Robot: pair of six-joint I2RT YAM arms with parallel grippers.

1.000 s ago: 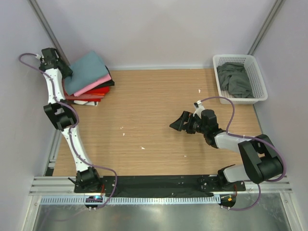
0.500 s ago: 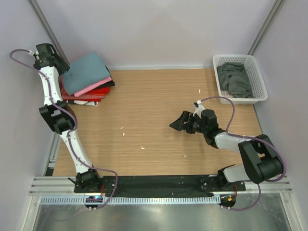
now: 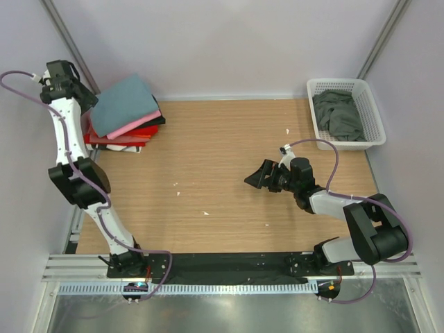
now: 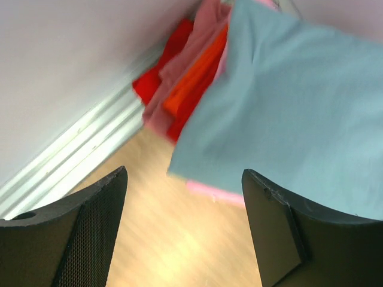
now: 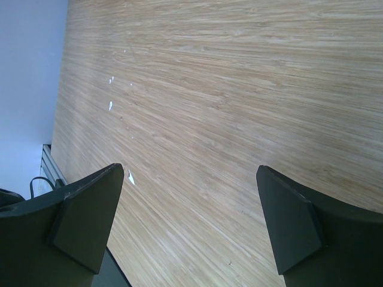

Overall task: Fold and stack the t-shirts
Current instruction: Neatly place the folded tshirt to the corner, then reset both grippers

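Note:
A stack of folded t-shirts sits at the table's back left corner: slate-blue (image 3: 125, 103) on top, then pink (image 3: 140, 121), red (image 3: 135, 133) and a black edge (image 3: 155, 119). My left gripper (image 3: 83, 97) hovers just left of the stack, open and holding nothing. In the left wrist view its fingers frame the blue shirt's corner (image 4: 299, 119), with the pink hem (image 4: 209, 194) and red cloth (image 4: 149, 84) beyond. A crumpled dark grey-green t-shirt (image 3: 338, 114) lies in the basket. My right gripper (image 3: 255, 179) rests low over bare wood mid-table, open and empty (image 5: 190, 169).
The white lattice basket (image 3: 375, 118) stands at the back right corner. Grey walls close in the left, back and right sides. A metal rail (image 4: 66, 155) runs along the wall beside the stack. Small white specks (image 3: 205, 214) dot the wooden tabletop.
My left arm has drawn back leftwards from the stack, and its jaws have opened wider. The stack stays put. The right arm has not moved.

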